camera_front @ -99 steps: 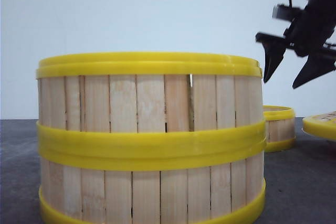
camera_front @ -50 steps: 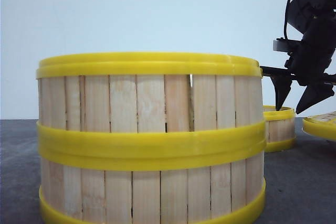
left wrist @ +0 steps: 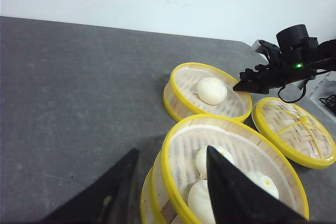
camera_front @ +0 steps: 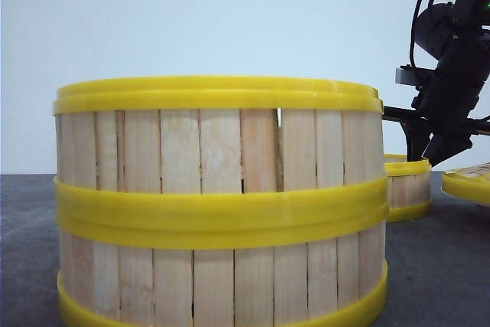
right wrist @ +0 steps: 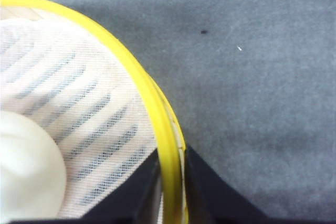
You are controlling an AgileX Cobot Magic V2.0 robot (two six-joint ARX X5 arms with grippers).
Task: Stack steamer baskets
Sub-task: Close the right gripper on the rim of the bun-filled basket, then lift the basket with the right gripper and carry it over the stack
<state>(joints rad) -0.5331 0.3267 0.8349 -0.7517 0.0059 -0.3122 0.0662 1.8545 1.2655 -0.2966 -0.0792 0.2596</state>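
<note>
Two steamer baskets stand stacked close to the front camera, the upper [camera_front: 218, 143] on the lower [camera_front: 222, 281]. My left gripper [left wrist: 170, 182] is open over the stack. One finger is outside the upper basket's yellow rim [left wrist: 170, 145] and the other is over the buns inside. The third steamer basket [camera_front: 406, 189] sits behind on the right with one bun [left wrist: 211, 90] in it. My right gripper [right wrist: 170, 153] is shut on its yellow rim [right wrist: 142, 87], one finger inside and one outside. The right gripper [camera_front: 429, 151] is low at that basket's edge.
A flat yellow-rimmed lid [left wrist: 294, 129] lies on the grey table [left wrist: 79, 87] right beside the third basket, near the right arm [left wrist: 294, 61]. A pale wall rises behind the table's far edge.
My right gripper came down from above and to the right onto the far basket's rim, and its fingers closed on the rim. The stack has not moved.
</note>
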